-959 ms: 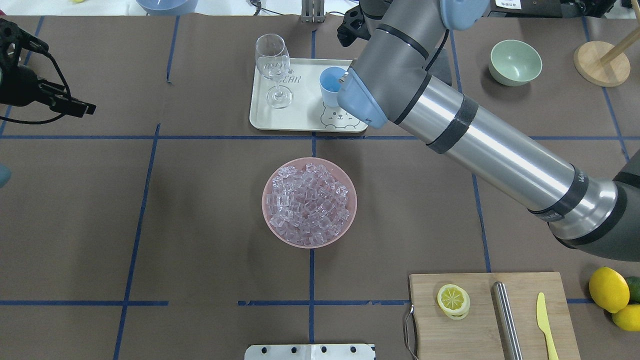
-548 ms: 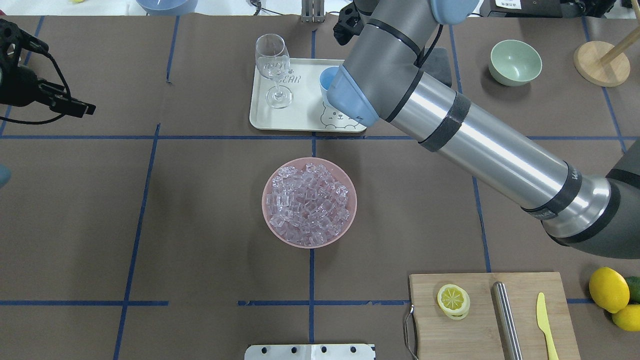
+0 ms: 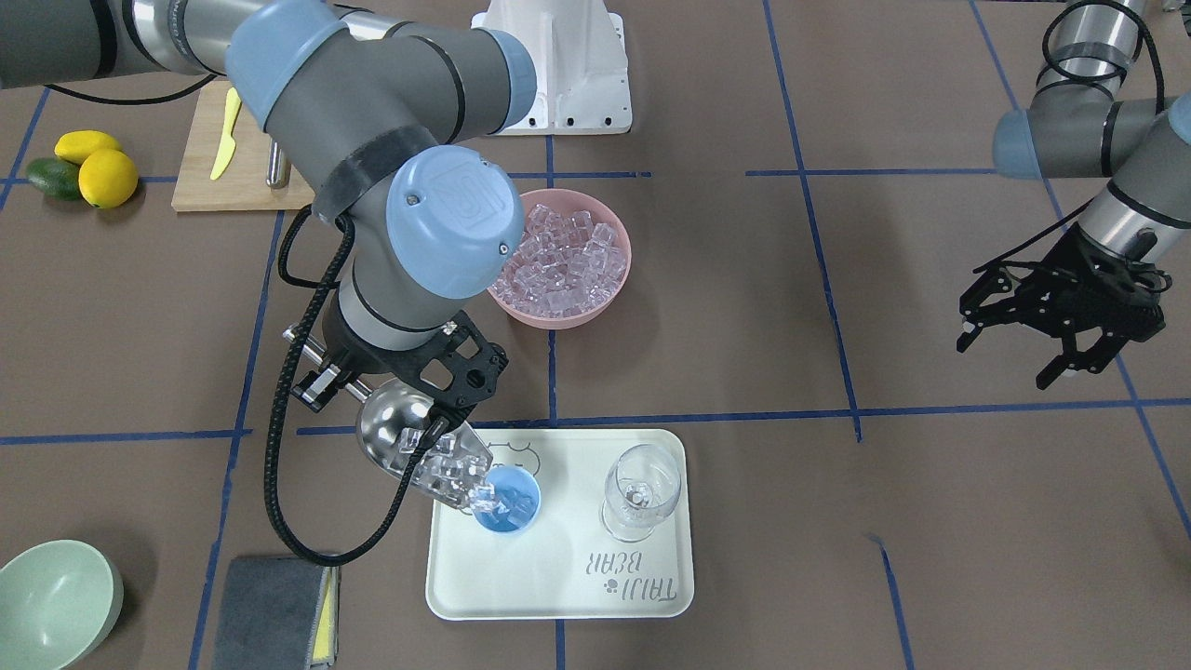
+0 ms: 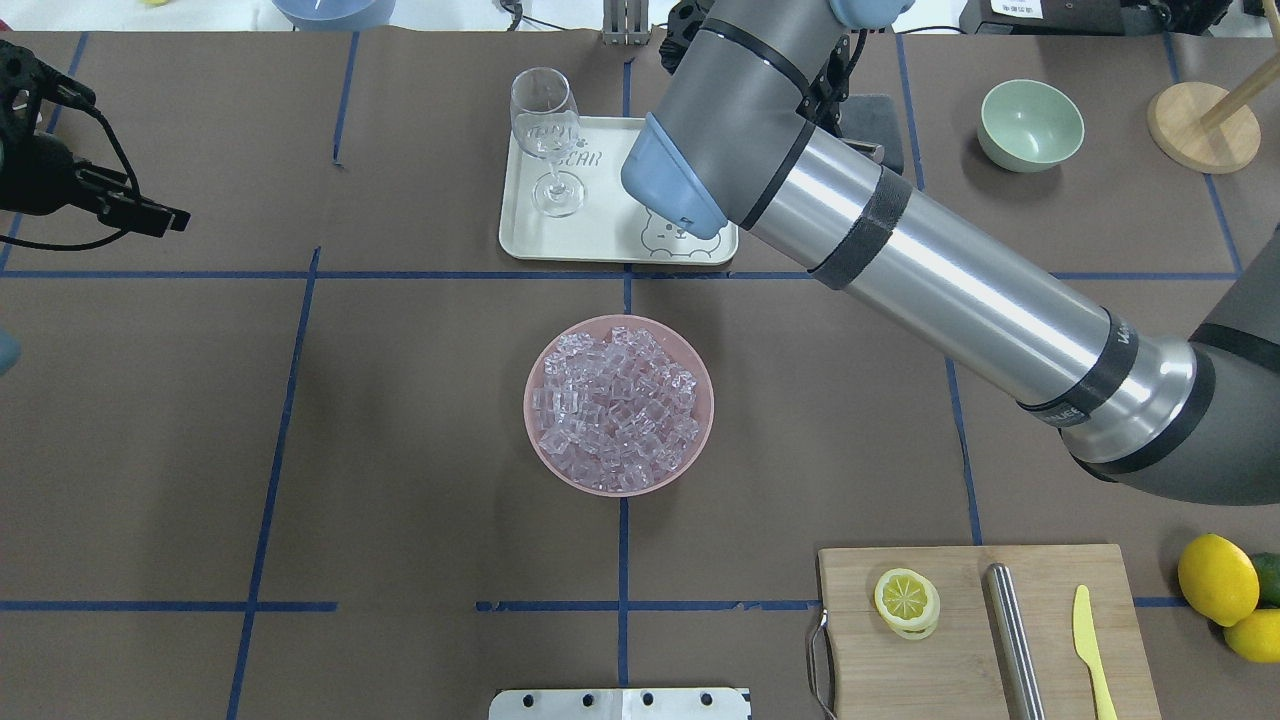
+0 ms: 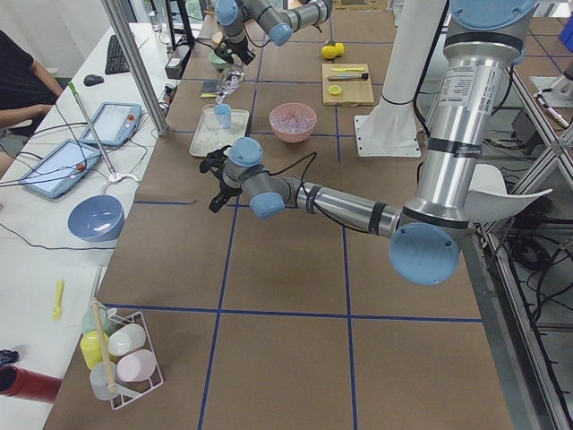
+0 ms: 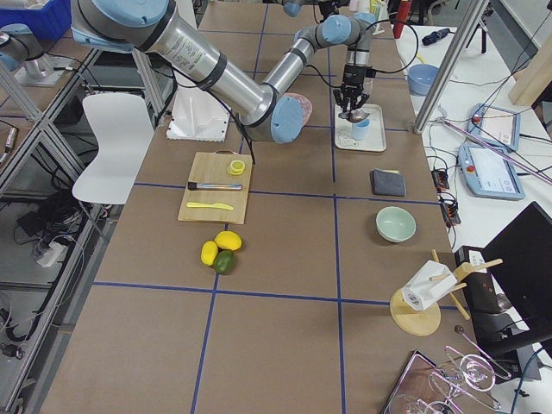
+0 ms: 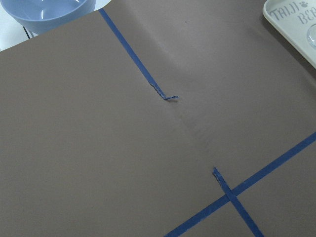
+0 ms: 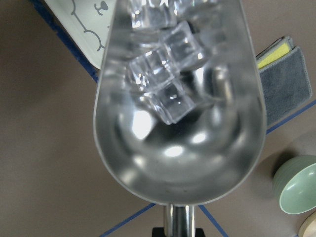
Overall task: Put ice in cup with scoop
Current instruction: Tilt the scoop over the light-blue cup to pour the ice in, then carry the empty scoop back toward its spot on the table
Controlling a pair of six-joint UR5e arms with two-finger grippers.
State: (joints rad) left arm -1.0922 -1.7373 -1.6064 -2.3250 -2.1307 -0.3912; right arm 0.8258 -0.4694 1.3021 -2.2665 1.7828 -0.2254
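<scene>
Swinging over the tray [image 3: 558, 586], the right arm now hides the cup [image 3: 512, 507] from above, where it showed a second ago. The right gripper [image 3: 445, 386] pinches the scoop [image 3: 391, 433] by its rod. The scoop tips down at the cup's rim and ice [image 3: 447, 470] slides in, so pouring has likely begun. The left gripper [image 3: 1010, 349] hangs spread and empty. One scoop, one cup, one glass [image 3: 640, 493], one pink bowl [image 3: 609, 279], one tray; ice too many to count

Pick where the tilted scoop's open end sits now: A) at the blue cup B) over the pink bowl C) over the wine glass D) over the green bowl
A: the scoop tips down to the cup on the tray, with ice sliding towards its rim.
</scene>
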